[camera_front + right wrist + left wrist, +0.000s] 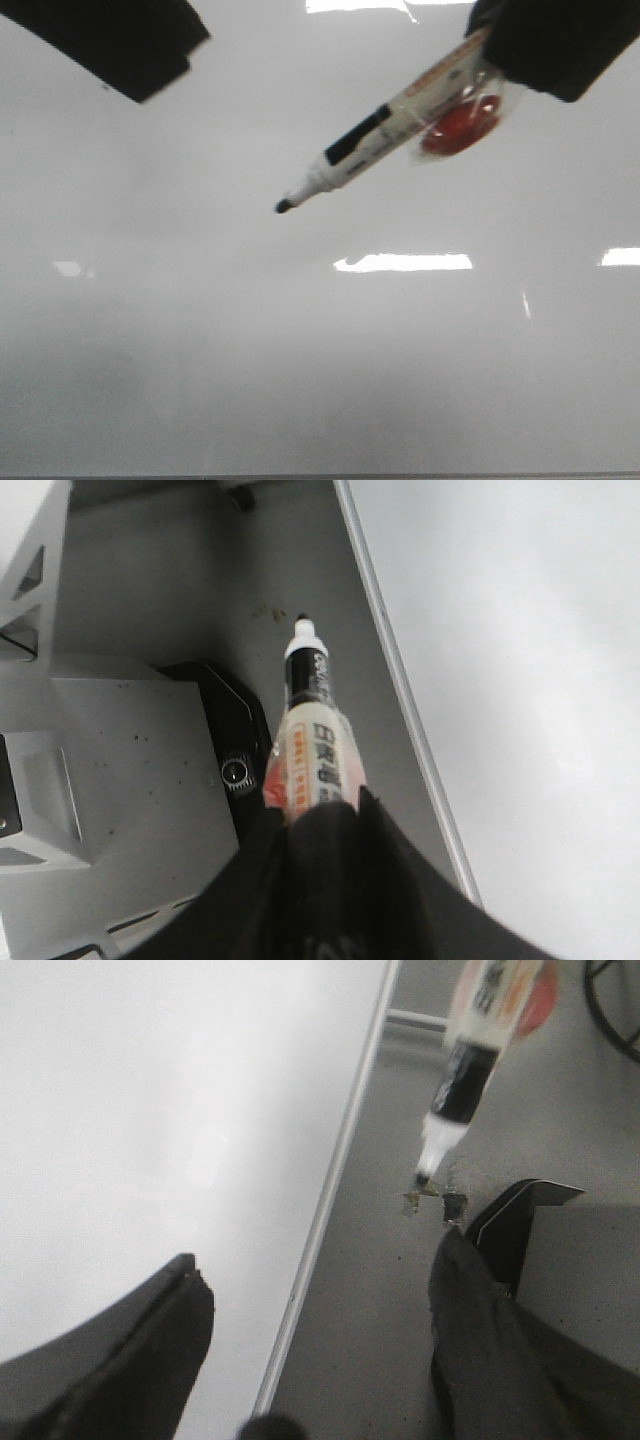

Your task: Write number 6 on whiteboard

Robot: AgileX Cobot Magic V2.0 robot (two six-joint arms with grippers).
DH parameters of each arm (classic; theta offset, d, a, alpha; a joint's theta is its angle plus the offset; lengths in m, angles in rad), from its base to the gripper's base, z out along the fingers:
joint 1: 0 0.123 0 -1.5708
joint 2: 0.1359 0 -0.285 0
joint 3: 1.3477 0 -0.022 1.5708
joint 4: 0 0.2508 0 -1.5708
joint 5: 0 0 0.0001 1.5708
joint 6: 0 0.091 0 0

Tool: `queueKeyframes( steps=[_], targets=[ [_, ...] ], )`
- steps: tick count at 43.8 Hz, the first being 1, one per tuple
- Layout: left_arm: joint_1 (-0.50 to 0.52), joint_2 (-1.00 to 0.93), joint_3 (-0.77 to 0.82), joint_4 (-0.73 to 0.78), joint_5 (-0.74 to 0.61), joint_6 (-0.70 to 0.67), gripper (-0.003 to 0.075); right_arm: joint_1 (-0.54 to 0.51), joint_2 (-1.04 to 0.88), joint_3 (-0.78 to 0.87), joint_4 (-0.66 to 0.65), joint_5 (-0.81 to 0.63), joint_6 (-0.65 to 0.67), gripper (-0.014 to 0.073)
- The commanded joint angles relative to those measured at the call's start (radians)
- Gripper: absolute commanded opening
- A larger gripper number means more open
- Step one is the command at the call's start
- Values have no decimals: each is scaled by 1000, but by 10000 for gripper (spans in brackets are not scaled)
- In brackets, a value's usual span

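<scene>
Right gripper clenched on uncapped marker, tip off the blank whiteboard, no 6 drawn; left gripper released; lower tip squarely, press lightly before stroking.

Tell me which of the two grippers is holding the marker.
The right gripper: its fingers close around the marker, whose dark tip points toward the whiteboard. The left gripper holds nothing; its fingers stand apart.
</scene>
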Motion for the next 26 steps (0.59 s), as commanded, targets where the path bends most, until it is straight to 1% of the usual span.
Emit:
queueKeyframes(
  steps=[1, 5, 8, 11, 14, 17, 20, 22, 26],
  targets=[
    [51, -69, -32, 19, -4, -94, 454, -5, -26, -48, -94, 11, 190, -60],
    [98, -110, -32, 23, 26, -125, 454, -5, -47, -28, -146, -19, 359, -60],
    [129, -134, -32, 24, 48, -128, 454, -5, -80, 6, -150, -83, 411, -60],
    [152, -152, -32, 25, 49, -128, 454, -5, -133, 67, -150, -213, 460, -60],
    [167, -159, -32, 26, 49, -128, 454, -5, -183, 138, -150, -380, 512, -60],
    [174, -159, -32, 26, 49, -128, 447, -5, -228, 222, -150, -546, 526, -60],
    [178, -159, -32, 28, 47, -128, 437, -5, -240, 282, -150, -662, 527, -60],
    [178, -159, -32, 28, 47, -128, 437, -5, -236, 304, -150, -715, 524, -60],
    [178, -159, -32, 28, 47, -128, 437, -5, -212, 309, -157, -759, 484, -60]
  ],
)
